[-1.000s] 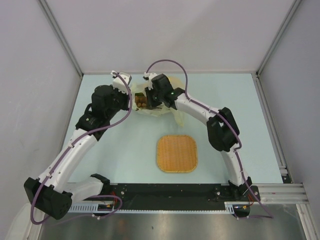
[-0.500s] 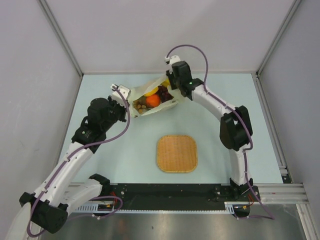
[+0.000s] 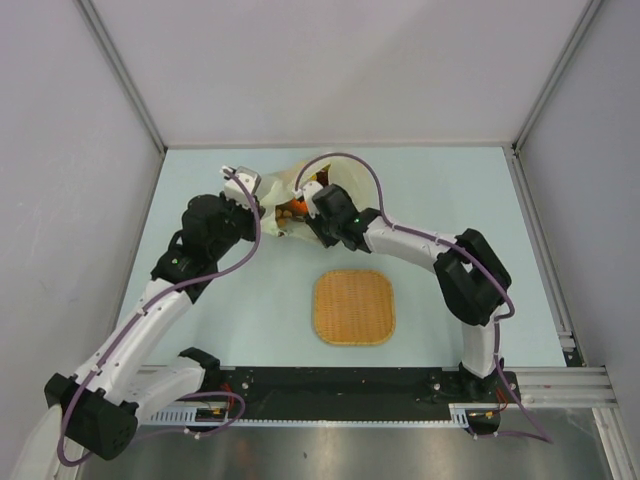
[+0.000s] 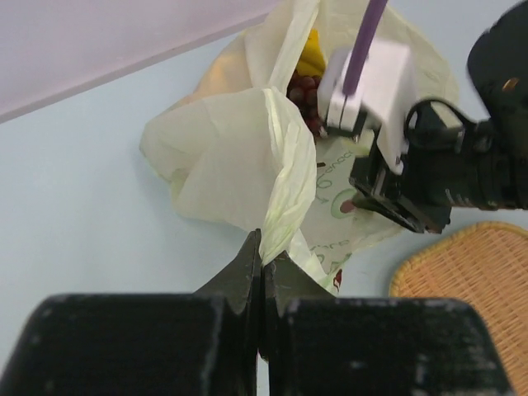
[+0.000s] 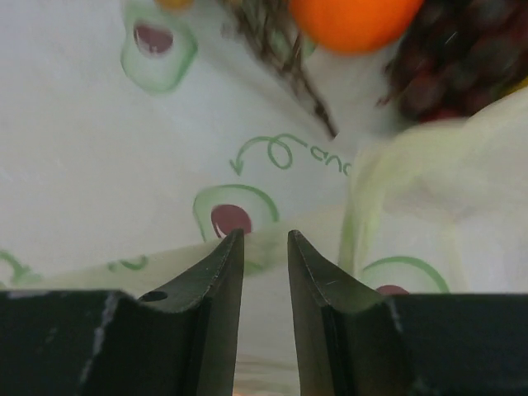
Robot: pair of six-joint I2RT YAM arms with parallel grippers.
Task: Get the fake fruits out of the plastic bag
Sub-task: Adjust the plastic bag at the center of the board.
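The pale yellow-green plastic bag lies at the back of the table, its mouth open. My left gripper is shut on a bunched edge of the bag on its left side. My right gripper is at the bag's near rim, jaws a narrow gap apart with a fold of the printed bag at the tips. Inside the bag I see an orange, dark purple grapes, and a yellow banana. Small brown round fruits also show beside the orange.
A square woven orange mat lies on the pale blue table, in front of the bag. Grey walls enclose the table on three sides. The right arm's forearm stretches across the table right of the bag.
My right gripper has swung from the bag's far side to its near rim. My left gripper keeps its hold on the bag's edge, and the bag has shifted and its mouth has changed shape.
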